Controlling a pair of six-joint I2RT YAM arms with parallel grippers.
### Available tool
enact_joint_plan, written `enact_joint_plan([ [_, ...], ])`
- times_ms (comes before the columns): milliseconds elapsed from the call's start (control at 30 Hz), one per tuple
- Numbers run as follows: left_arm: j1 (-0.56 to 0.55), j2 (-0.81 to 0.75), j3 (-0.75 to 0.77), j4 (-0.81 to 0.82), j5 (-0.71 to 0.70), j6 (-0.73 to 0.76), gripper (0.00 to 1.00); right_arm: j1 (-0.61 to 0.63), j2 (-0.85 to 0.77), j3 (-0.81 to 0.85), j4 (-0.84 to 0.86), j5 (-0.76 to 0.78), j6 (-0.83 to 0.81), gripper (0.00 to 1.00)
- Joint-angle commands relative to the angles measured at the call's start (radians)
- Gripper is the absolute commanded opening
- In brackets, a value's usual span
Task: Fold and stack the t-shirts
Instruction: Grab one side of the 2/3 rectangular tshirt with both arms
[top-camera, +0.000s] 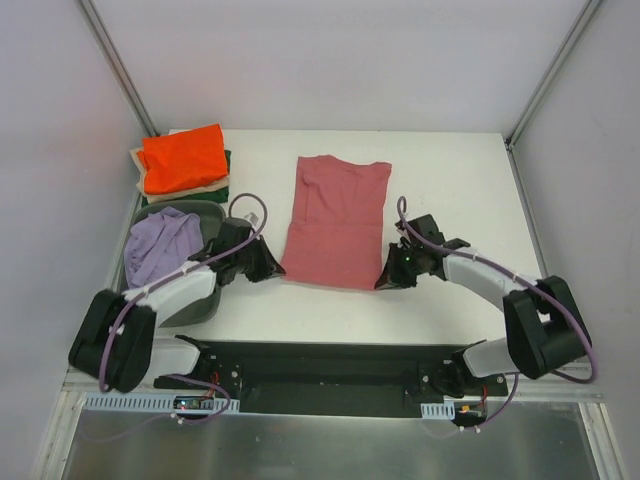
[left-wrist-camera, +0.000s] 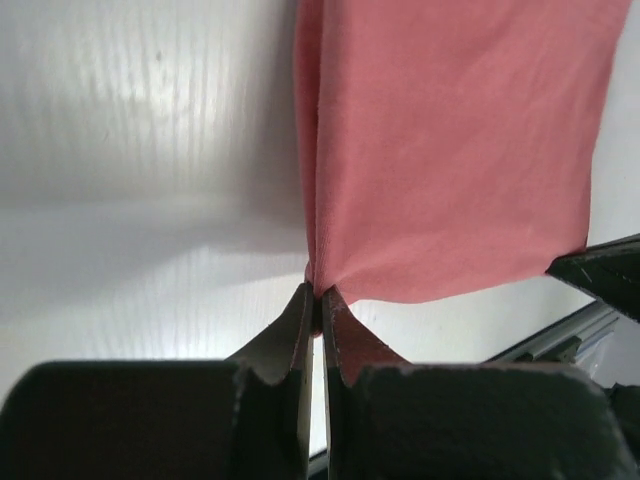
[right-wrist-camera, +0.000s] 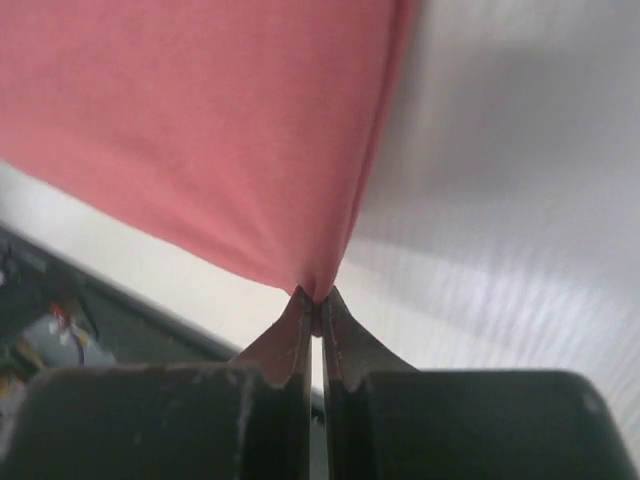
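The left gripper (top-camera: 272, 268) and right gripper (top-camera: 386, 279) are each pinching one corner of the dusty rose-red cloth t-shirt (top-camera: 335, 220), whose long axis is stretching straight ahead of both clamped jaws.

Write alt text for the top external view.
The left gripper and right gripper pinch the near corners of a rose-red t-shirt laid flat. Left: a lavender shirt in a grey bin, an orange shirt atop a stack.

You've got five t-shirts: one rose-red shirt (top-camera: 335, 220) at centre, one lavender shirt (top-camera: 160, 245) at nine o'clock, and one orange shirt (top-camera: 182, 158), one beige shirt (top-camera: 139, 158) and one dark green shirt (top-camera: 227, 160) at ten. One grey bin (top-camera: 196, 308). Two grippers: left gripper (top-camera: 270, 268), right gripper (top-camera: 388, 278).
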Motion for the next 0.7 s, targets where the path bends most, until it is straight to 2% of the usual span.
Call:
enact_joint_plan([
  [0, -0.002, -0.254, -0.076, -0.17, -0.097, 0.025, 0.0, 0.079, -0.135, 0.054, -0.29, -0.123, -0.064, 0.01],
  [167, -0.006, -0.576, -0.098, -0.323, -0.14, 0.023, 0.0, 0.114, -0.271, 0.101, -0.448, -0.278, -0.083, 0.01],
  [333, -0.008, -0.787, -0.055, -0.411, -0.131, 0.031, 0.0, 0.137, -0.369, 0.147, -0.528, -0.485, -0.084, 0.01],
  [467, -0.008, -0.875, -0.009, -0.46, -0.128, 0.034, 0.0, 0.136, -0.429, 0.164, -0.559, -0.574, -0.074, 0.02],
  [667, -0.008, -0.915, 0.046, -0.48, -0.126, 0.038, 0.0, 0.137, -0.497, 0.181, -0.577, -0.587, -0.06, 0.02],
])
